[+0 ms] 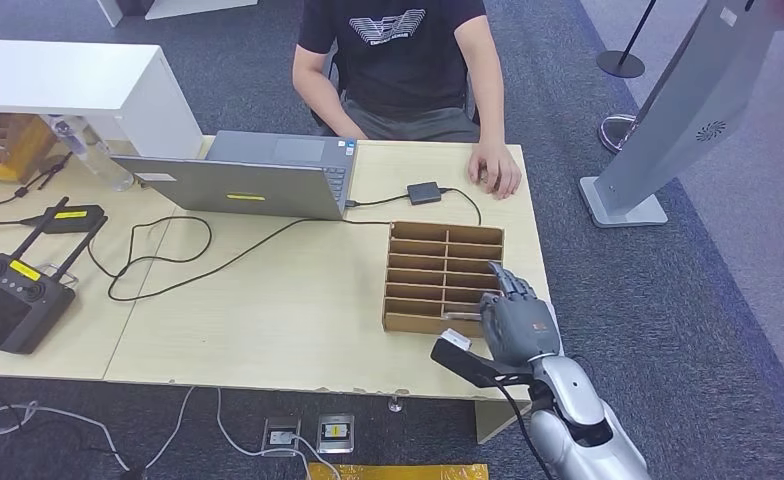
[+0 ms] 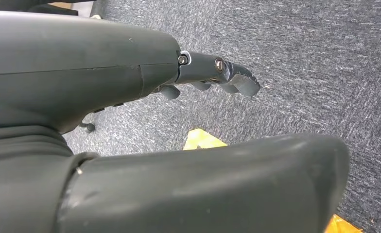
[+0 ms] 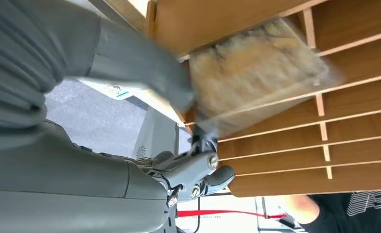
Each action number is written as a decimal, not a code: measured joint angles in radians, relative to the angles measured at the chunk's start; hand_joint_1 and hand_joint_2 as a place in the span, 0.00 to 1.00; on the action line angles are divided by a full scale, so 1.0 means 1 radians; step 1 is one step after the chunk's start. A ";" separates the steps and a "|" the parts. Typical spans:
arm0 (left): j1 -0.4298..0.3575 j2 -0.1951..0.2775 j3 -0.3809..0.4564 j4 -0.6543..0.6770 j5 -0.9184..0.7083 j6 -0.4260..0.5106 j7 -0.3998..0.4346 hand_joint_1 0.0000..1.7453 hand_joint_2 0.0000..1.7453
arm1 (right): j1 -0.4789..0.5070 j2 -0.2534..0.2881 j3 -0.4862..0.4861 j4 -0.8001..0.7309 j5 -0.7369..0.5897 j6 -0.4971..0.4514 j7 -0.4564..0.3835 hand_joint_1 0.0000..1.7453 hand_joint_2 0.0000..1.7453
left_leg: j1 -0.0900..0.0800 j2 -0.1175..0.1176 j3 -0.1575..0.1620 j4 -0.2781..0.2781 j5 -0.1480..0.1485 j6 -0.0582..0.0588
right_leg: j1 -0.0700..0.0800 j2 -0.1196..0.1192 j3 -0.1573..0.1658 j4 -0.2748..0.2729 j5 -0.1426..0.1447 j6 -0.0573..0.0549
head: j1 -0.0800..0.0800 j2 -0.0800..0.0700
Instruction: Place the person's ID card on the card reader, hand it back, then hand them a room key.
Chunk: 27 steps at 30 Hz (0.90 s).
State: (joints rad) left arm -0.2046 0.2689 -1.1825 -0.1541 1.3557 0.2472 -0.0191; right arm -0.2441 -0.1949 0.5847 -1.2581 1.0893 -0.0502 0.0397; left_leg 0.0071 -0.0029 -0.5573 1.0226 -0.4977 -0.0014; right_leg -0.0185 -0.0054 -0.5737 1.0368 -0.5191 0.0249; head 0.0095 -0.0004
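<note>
Right hand [image 1: 513, 320] at the near right corner of the brown slotted wooden organiser [image 1: 444, 277], thumb and fingers letting go of a blurred pale plastic card [image 3: 256, 68] over the slots. Small black card reader [image 1: 424, 193] farther along the light wooden table [image 1: 268, 310], near the seated person's hand [image 1: 498, 170]. Left hand [image 2: 217, 73] hanging over grey carpet, loosely spread, holding nothing.

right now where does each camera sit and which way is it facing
head view: high on the body, looking down at the light wooden table; right hand over the brown slotted wooden organiser.
left wrist view: behind the hanging left hand, facing grey carpet.
right wrist view: behind the right hand, facing the organiser and a blurred clear-wrapped card.
Shared: organiser.
</note>
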 joint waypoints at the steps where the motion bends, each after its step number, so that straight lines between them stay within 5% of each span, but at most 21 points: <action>1: 0.000 0.000 0.000 0.000 0.000 0.000 0.000 0.00 0.00 | 0.000 -0.001 0.000 0.000 0.001 -0.003 0.002 0.00 1.00 | 0.000 0.000 0.000 0.000 0.000 0.000 | 0.000 0.000 0.000 0.000 0.000 0.000 | 0.000 0.000; 27: -0.004 0.003 -0.042 0.003 0.016 0.003 -0.002 0.00 0.00 | 0.001 -0.018 -0.004 0.000 0.015 -0.034 0.008 0.00 1.00 | 0.000 0.000 0.000 0.000 0.000 0.000 | 0.000 0.000 0.000 0.000 0.000 0.000 | 0.000 0.000</action>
State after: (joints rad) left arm -0.2082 0.2716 -1.2249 -0.1511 1.3718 0.2499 -0.0210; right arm -0.2433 -0.2129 0.5806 -1.2581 1.1048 -0.0839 0.0472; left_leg 0.0071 -0.0029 -0.5573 1.0226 -0.4977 -0.0014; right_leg -0.0185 -0.0054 -0.5736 1.0368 -0.5191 0.0249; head 0.0095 -0.0004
